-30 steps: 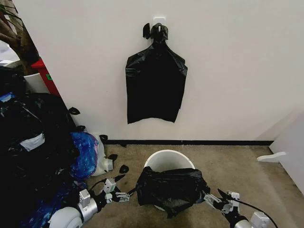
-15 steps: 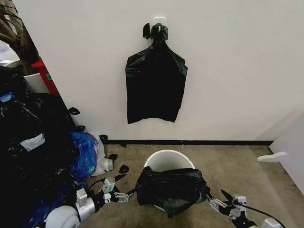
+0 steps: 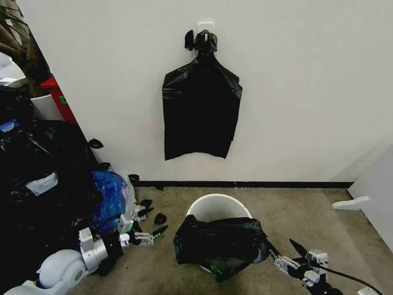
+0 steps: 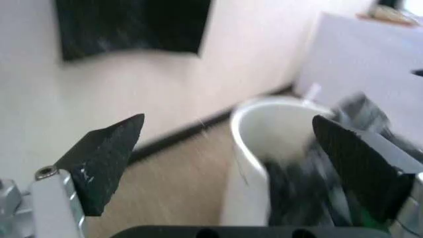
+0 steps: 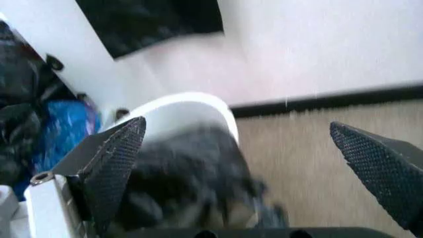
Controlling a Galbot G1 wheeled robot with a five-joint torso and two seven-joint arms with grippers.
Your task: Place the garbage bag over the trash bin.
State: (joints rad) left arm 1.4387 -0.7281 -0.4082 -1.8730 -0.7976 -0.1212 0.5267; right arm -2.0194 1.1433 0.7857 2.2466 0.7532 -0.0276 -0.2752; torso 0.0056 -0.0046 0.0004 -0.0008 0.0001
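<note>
At the far left of the head view a heap of bulging black bags (image 3: 37, 184) is seen, with one blue bag (image 3: 109, 198) at its right edge. In the lower left, the left gripper (image 3: 146, 233) is held well above the carpet (image 3: 295, 212), apart from the bin; its jaws are spread wide and nothing is held between them, as is confirmed in the left wrist view, where the dark fingertips (image 4: 106, 161) stand far from each other.

In the upper middle one flat bunch of black bags (image 3: 201, 114) is hung on the wall (image 3: 307, 92). Below it, in the lower middle, one trash bin (image 3: 218, 205) stands on the carpet. One garbage bag (image 3: 220, 243) is draped over the near part of the rim; the far part of the rim and the white inside are left bare, so the covering is judged as only partly done.

The bag is judged to be very light, soft and slippery, and easily torn. It should be taken at the loose edge of its mouth, on both sides, and not in the crumpled middle.

In the lower right, the right gripper (image 3: 288, 255) is seen just beside the bag, also wide and empty.

Counted: one bin, one loose bag, two grippers.
</note>
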